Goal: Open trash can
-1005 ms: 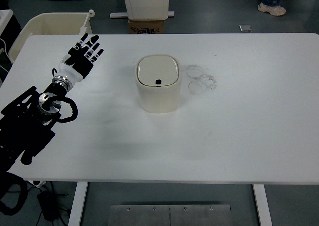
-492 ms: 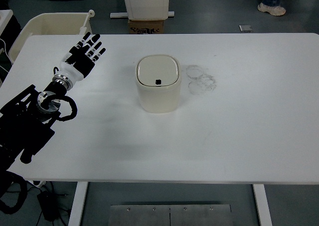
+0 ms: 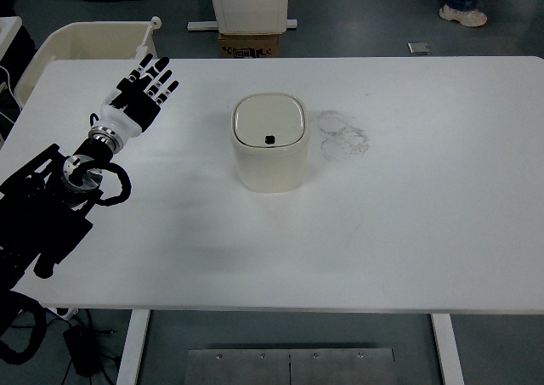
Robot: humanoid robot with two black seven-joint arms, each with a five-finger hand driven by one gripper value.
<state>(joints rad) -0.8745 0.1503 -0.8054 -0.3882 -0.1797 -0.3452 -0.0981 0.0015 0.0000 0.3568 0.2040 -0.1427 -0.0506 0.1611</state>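
A small cream trash can [image 3: 269, 144] stands upright near the middle of the white table [image 3: 408, 223], its lid shut, with a small dark button on the lid's front edge. My left hand [image 3: 143, 91] is black and white, with fingers spread and empty, hovering over the table's far left, well to the left of the can. My left arm runs back to the lower left edge. The right arm is out of view.
Faint ring marks [image 3: 342, 135] lie on the table just right of the can. A cream plastic bin [image 3: 85, 43] stands beyond the table's far left corner. A person's shoe [image 3: 463, 14] shows at the top right, and a cardboard box [image 3: 250, 44] behind the table.
My left hand has stayed in place. The trash can has not moved and its lid stays shut.
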